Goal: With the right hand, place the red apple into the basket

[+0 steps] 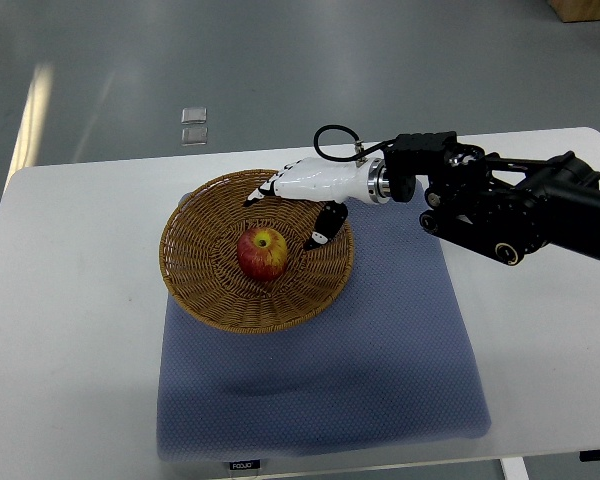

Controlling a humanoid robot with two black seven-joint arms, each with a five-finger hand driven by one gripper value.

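Observation:
A red apple (263, 253) with a yellow patch near its stem lies in the middle of a round wicker basket (195, 275). My right hand (298, 206), white with dark fingertips, hovers over the basket's far right rim, just up and right of the apple. Its fingers are spread and hold nothing; a small gap separates them from the fruit. The black right arm (510, 205) reaches in from the right edge. No left arm shows.
The basket stands on a blue-grey mat (380, 370) laid over a white table (70, 330). The table's far edge runs just behind the basket. Grey floor (280, 60) lies beyond, with two small pale squares (193, 124) on it.

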